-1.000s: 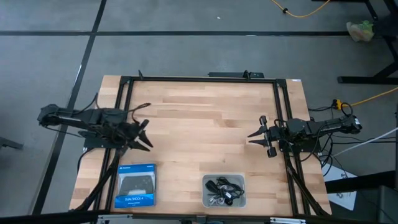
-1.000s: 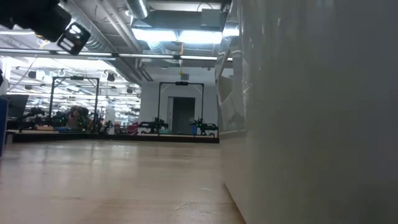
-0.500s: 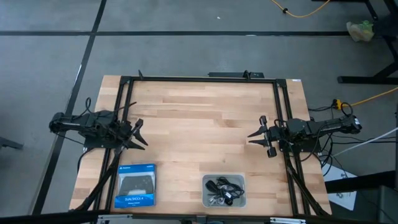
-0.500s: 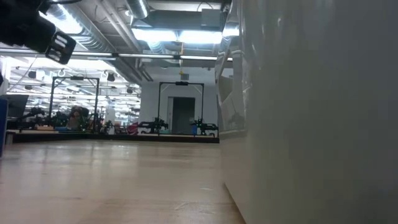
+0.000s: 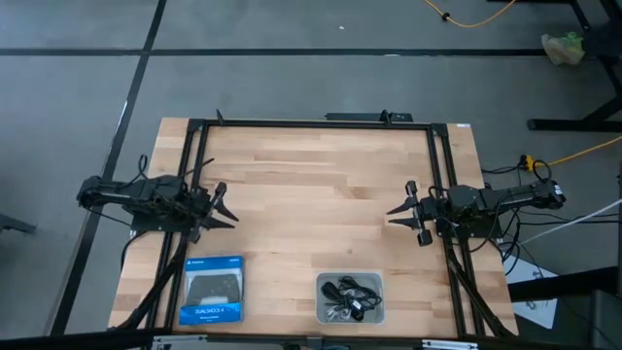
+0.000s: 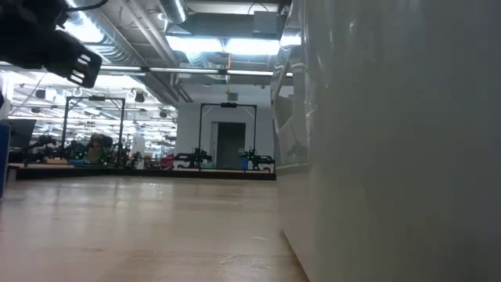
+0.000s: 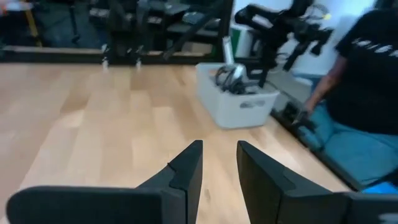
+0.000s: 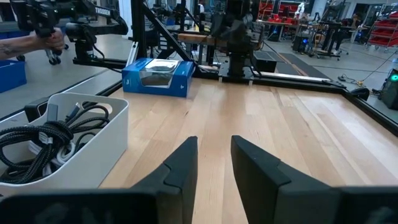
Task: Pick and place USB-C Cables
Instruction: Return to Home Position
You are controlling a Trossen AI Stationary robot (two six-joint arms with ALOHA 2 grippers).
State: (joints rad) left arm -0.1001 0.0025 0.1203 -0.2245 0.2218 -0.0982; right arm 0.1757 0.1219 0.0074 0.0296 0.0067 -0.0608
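Note:
The USB-C cables (image 5: 348, 292) lie coiled together in a white bin (image 5: 374, 309) at the table's near edge, right of the middle. Black and whitish coils show in the right wrist view (image 8: 43, 140) and in the left wrist view (image 7: 230, 74). My left gripper (image 5: 225, 205) hovers over the table's left part, far from the bin, open by a narrow gap and empty (image 7: 219, 155). My right gripper (image 5: 391, 211) hovers at the right side, open by a narrow gap and empty (image 8: 214, 152).
A blue controller box (image 5: 211, 301) lies flat at the near left, also in the right wrist view (image 8: 158, 76). The bin's wall (image 6: 407, 141) fills the right of the low view. A black frame (image 5: 311, 123) rims the table. A person (image 7: 367, 93) sits beyond the table.
My left gripper has drawn back a little toward the table's left edge and come down somewhat, staying empty. The right arm has kept still.

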